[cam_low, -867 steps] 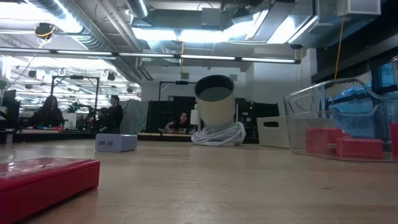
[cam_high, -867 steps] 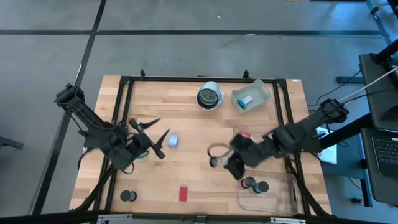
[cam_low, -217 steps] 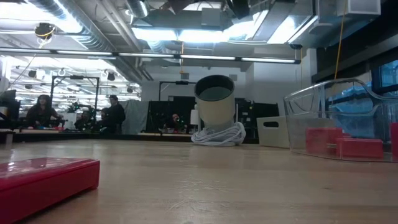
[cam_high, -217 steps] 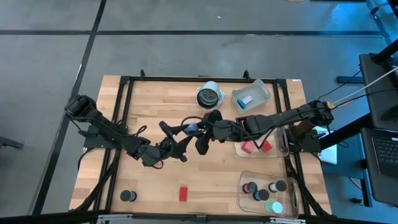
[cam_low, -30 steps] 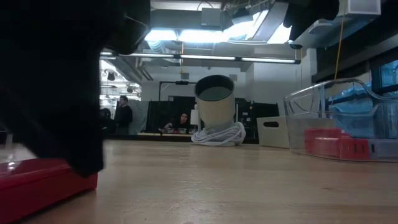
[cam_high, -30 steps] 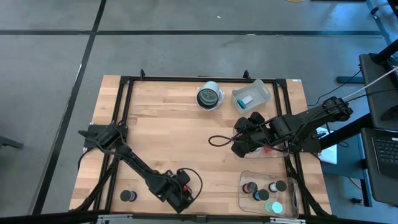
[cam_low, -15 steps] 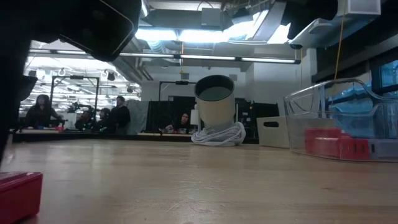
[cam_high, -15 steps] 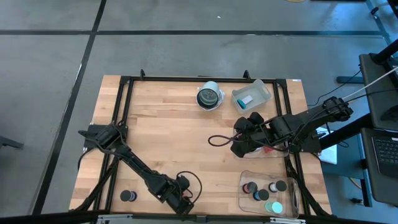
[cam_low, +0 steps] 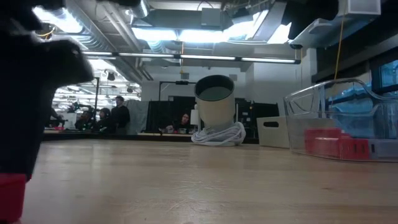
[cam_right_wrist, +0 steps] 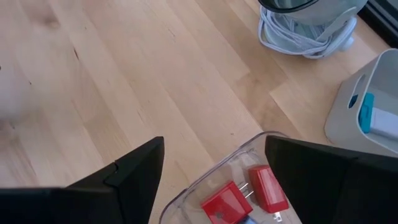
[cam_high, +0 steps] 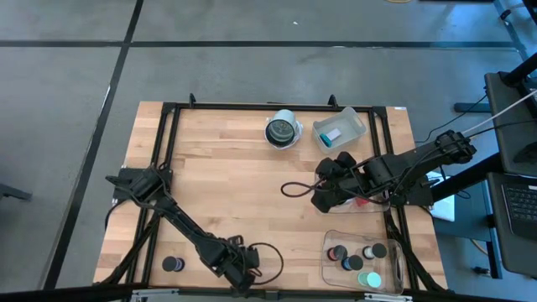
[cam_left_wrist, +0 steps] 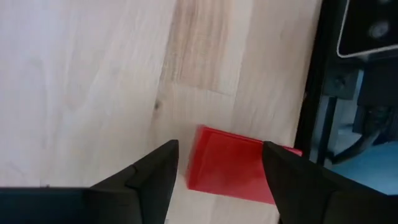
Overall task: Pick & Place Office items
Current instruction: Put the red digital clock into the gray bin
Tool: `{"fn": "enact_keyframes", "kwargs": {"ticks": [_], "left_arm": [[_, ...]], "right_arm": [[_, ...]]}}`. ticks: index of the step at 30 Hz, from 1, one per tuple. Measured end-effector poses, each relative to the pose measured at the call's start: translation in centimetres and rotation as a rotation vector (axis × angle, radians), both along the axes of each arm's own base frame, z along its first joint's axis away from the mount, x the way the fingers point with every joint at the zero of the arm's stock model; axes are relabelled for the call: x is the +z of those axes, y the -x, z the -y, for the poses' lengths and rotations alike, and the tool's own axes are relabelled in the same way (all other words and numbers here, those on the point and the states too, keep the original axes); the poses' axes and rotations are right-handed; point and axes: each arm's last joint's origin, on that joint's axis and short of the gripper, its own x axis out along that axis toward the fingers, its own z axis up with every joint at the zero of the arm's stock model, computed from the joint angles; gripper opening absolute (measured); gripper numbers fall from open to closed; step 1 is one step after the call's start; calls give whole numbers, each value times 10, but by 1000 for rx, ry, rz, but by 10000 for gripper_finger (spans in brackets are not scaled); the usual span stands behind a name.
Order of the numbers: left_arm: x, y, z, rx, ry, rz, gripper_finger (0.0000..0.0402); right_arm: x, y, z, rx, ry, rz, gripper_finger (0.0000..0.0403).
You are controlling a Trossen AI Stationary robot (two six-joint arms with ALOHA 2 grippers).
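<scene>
A red block [cam_left_wrist: 239,167] lies flat on the wood close to the table's near edge, and a sliver of it [cam_low: 11,196] shows in the low view. My left gripper [cam_left_wrist: 217,157] hangs over it, open, with a finger on either side; in the high view the gripper [cam_high: 243,273] hides the block. My right gripper [cam_right_wrist: 214,167] is open and empty above a clear bin [cam_right_wrist: 205,180] that holds two red blocks [cam_right_wrist: 267,186]. A black disc [cam_high: 173,264] lies on the table near the left corner. My left gripper comes at the red block from above with its open fingers [cam_left_wrist: 273,163] to either side of it. Whether a finger touches the block, I cannot tell.
A second clear bin [cam_high: 394,264] at the near right holds black discs and a teal round piece [cam_high: 369,279]. A white bin [cam_high: 340,130] with a pale blue rectangle and the round bowl-like thing [cam_high: 283,130] stand at the far edge. A black frame rail [cam_left_wrist: 314,93] runs beside the block.
My left gripper has moved toward the table's near edge and a little to the right, coming down low over the red block. In the low view the block has slid toward the table's left, so only a sliver of it still shows.
</scene>
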Motion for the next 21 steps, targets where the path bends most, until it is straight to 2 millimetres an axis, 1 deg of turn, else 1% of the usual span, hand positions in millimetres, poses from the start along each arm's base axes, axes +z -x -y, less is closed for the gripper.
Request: {"fn": "enact_keyframes", "kwargs": {"ticks": [3, 6, 8, 10, 13, 17, 19, 21], "left_arm": [[8, -4, -5, -27, -44, -7, 231], [16, -8, -8, -49, -27, -51, 234], [24, -8, -3, -99, 2, -63, 235], [34, -7, 7, -174, 29, -30, 235], [44, -1, 28, -292, 38, 76, 235], [45, 18, 54, -402, -16, 167, 235], [43, 28, 64, -435, -39, 179, 235], [42, 33, 70, -437, -55, 197, 232]], "right_arm": [[0, 0, 0, -19, -12, 7, 284], [0, 0, 0, -32, -20, 12, 284], [0, 0, 0, -32, -21, 13, 284], [0, 0, 0, -34, -22, 15, 284], [0, 0, 0, -32, -27, 13, 284], [0, 0, -1, -25, -42, 7, 284], [0, 0, -1, -25, -42, 7, 284], [0, 0, -1, -25, -44, 10, 284]]}}
